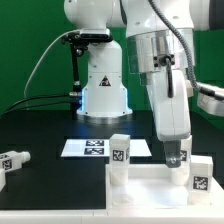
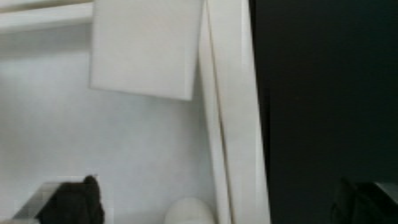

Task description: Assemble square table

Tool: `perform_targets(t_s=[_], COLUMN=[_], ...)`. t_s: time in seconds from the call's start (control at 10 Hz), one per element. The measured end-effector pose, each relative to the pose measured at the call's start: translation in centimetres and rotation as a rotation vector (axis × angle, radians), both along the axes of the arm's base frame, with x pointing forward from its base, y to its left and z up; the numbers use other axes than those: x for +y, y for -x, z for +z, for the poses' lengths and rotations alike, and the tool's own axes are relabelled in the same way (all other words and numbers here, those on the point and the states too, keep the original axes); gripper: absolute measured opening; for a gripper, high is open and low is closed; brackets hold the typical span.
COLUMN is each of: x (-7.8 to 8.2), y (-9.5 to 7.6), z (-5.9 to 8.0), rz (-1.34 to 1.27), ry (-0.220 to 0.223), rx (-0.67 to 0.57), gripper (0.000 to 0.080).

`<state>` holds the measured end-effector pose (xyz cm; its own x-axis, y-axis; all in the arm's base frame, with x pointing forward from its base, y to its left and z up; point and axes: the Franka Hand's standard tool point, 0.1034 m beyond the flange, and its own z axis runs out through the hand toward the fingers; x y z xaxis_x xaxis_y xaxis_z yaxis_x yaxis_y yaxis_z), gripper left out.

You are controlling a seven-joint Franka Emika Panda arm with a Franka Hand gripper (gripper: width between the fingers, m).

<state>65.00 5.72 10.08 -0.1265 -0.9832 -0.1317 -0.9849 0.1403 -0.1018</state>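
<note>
Nearest the camera in the exterior view sits the white tabletop (image 1: 150, 186), a square slab with a raised rim, lying on the black table (image 1: 40, 195). Three short white legs stand on it: one toward the exterior view's left (image 1: 119, 160), one at the back right, partly hidden behind my gripper, and one at the front corner on the exterior view's right (image 1: 199, 176), each showing a black-and-white tag. My gripper (image 1: 177, 156) hangs just above the slab, close beside the right-hand legs, and my jaws stand wide apart with nothing between them. From the wrist view I see my dark fingertips (image 2: 71, 200) spread on either side of the slab's rim (image 2: 228, 120), with a pale leg (image 2: 146, 50) rising further off. A fourth leg (image 1: 12, 162) lies loose, well apart from the slab, at the exterior view's left edge. Behind the slab, flat on the table, lies the marker board (image 1: 92, 147).

I judge a right-hand leg may only be resting in its corner, not fully seated. If I lift away at a slant, a finger could clip it and tip it over. Nudging the rim could also slide the slab, leaving it awkward for the leg yet to come.
</note>
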Motion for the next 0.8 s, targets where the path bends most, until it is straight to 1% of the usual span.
perform_targets(t_s=[0.1, 0.2, 0.3, 0.4, 0.5, 0.6, 0.7, 0.8], x=[-1.3, -3.2, -4.8, -7.2, -9.0, -8.2, -7.5, -7.8], y=[0.0, 0.1, 0.3, 0.7, 0.8, 1.0, 1.1, 1.1], z=[0.1, 0.4, 0.9, 2.0, 2.6, 1.9, 1.7, 1.7], rz=[0.053, 0.078, 0.136, 0.193, 0.156, 0.108, 0.141, 0.144], ry=[0.002, 0.001, 0.006, -0.015, -0.022, -0.012, -0.013, -0.01], rx=[-0.015, -0.026, -0.034, -0.033, -0.034, -0.045, -0.04, -0.043], gripper=[0.0649, 0.0649, 0.0649, 0.0649, 0.0649, 0.0649, 0.0649, 0.0649])
